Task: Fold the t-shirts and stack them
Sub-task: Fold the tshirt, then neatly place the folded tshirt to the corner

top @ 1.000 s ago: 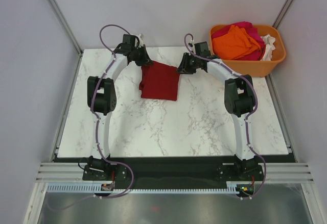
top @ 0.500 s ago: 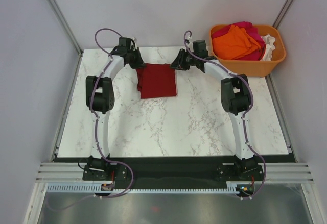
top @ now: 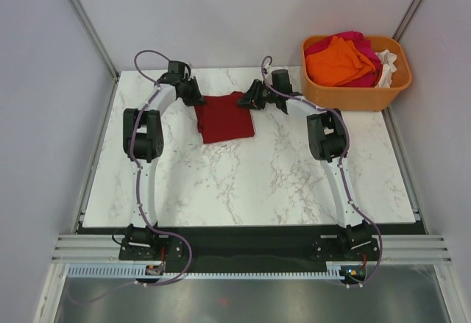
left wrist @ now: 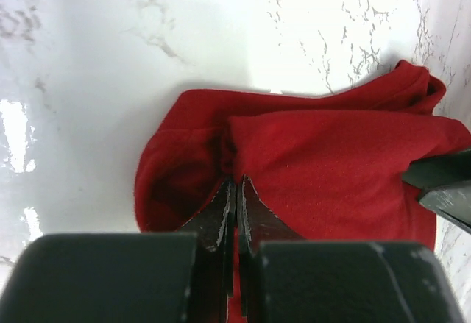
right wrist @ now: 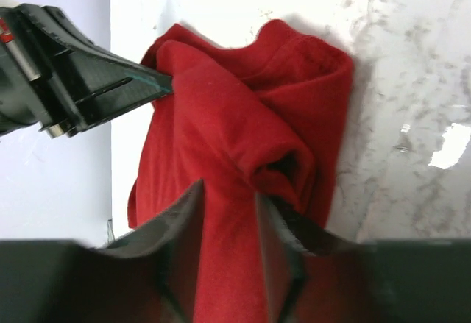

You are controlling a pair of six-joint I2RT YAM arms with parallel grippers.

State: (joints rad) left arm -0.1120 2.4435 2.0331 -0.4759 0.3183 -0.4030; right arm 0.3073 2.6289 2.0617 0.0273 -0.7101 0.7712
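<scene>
The dark red t-shirt [top: 225, 118] lies folded into a small rectangle at the back middle of the marble table [top: 243, 183]. My left gripper [top: 200, 102] is at its far left corner, and the left wrist view [left wrist: 237, 183] shows it shut on a pinch of red cloth [left wrist: 331, 161]. My right gripper [top: 245, 102] is at the far right corner. Its jaws [right wrist: 228, 190] stand apart over the bunched red cloth [right wrist: 221, 117]. The bright orange [top: 340, 62], magenta-pink [top: 355, 40] and white [top: 390, 65] shirts lie heaped in the tub.
The orange plastic tub [top: 353, 96] stands at the table's back right corner, close behind my right arm. The back wall and its frame posts are just past the shirt. Both arms reach far back across the table.
Both grippers have moved down and closer to the shirt's far corners. The shirt has shifted slightly left and lies flatter. The right jaws now stand apart.
</scene>
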